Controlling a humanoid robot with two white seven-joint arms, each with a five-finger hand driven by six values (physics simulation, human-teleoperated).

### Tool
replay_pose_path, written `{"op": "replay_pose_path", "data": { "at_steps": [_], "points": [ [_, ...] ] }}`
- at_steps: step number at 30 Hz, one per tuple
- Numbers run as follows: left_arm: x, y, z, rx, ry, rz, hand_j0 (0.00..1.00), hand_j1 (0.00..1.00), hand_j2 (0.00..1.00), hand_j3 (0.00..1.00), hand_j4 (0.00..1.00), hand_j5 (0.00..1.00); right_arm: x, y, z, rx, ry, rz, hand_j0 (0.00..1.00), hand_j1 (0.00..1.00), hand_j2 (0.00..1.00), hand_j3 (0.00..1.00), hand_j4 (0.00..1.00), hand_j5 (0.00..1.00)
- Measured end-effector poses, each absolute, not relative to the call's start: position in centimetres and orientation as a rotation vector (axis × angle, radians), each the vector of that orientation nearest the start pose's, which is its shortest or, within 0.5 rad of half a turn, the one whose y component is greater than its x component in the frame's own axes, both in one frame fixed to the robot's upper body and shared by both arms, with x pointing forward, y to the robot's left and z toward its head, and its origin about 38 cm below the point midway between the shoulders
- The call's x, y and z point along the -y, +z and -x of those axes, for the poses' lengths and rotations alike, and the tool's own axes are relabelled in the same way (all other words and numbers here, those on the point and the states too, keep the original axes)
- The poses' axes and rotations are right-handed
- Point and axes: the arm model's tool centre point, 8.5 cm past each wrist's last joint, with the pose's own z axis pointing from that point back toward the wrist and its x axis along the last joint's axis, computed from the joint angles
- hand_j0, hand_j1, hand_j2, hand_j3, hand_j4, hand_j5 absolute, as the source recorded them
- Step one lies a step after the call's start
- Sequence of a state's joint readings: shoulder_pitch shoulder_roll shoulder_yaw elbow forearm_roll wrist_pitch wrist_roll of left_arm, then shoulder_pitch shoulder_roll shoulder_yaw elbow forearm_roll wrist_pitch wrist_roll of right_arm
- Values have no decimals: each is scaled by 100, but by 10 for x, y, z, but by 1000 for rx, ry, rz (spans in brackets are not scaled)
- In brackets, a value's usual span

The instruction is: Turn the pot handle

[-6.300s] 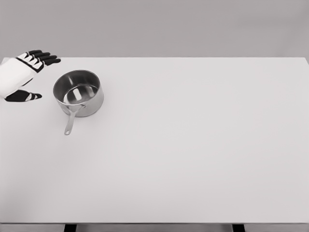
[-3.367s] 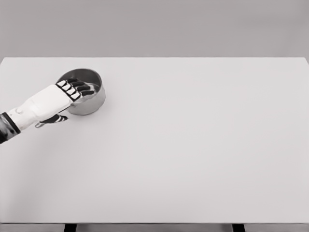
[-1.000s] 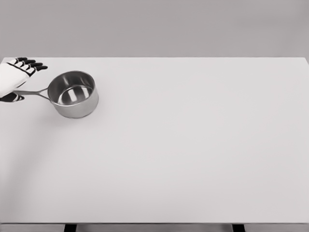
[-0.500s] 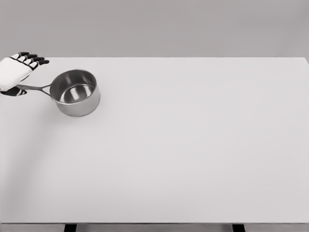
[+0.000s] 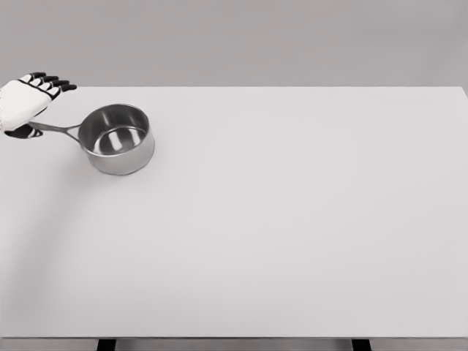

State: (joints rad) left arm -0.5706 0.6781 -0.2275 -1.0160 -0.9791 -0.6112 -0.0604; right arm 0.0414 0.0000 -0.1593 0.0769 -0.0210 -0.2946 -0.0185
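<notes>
Steel pot (image 5: 117, 139): rigid, smooth, probably slippery and light; best pushed at the handle (image 5: 55, 128) tip left of the bowl, where the left hand (image 5: 23, 102) rests, fingers spread, gripping nothing.

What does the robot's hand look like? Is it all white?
Not all white. The left hand has a smooth white shell over its back, and its fingers are black, with white plates over the knuckles. The thumb underneath is black with a white patch. No cables or markings show. The right hand is out of view.
</notes>
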Motion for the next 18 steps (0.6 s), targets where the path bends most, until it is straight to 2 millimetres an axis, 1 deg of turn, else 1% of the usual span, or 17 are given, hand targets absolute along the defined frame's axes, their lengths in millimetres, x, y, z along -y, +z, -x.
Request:
{"op": "replay_pose_path", "data": {
  "at_steps": [2, 5, 8, 10, 13, 15, 17, 18],
  "points": [
    [-427, 187, -476, 1324, -1718, -1027, 100, 100, 100, 100, 100, 100, 274, -257, 23, 182, -173, 130, 100, 100, 100, 100, 100, 100],
    [-431, 186, -474, 1314, -1721, -1028, 100, 100, 100, 100, 100, 100, 274, -257, 23, 182, -173, 130, 100, 100, 100, 100, 100, 100],
    [-437, 189, -471, 1305, -1721, -1041, 100, 100, 100, 100, 100, 100, 274, -257, 23, 182, -173, 130, 100, 100, 100, 100, 100, 100],
    [-441, 196, -469, 1310, -1722, -1059, 100, 100, 100, 100, 100, 100, 274, -257, 23, 182, -173, 130, 100, 100, 100, 100, 100, 100],
    [-450, 192, -452, 1308, -1731, -1039, 100, 100, 100, 100, 100, 100, 274, -257, 23, 182, -173, 130, 100, 100, 100, 100, 100, 100],
    [-454, 197, -440, 1328, -1737, -1025, 100, 100, 100, 100, 100, 100, 274, -257, 24, 180, -173, 130, 100, 100, 100, 100, 100, 100],
    [-448, 203, -425, 1375, -1758, -995, 100, 100, 100, 100, 100, 100, 274, -257, 23, 182, -173, 130, 100, 100, 100, 100, 100, 100],
    [-440, 214, -419, 1419, -1776, -987, 100, 100, 100, 100, 100, 100, 274, -257, 23, 182, -173, 130, 100, 100, 100, 100, 100, 100]
  ]
}}
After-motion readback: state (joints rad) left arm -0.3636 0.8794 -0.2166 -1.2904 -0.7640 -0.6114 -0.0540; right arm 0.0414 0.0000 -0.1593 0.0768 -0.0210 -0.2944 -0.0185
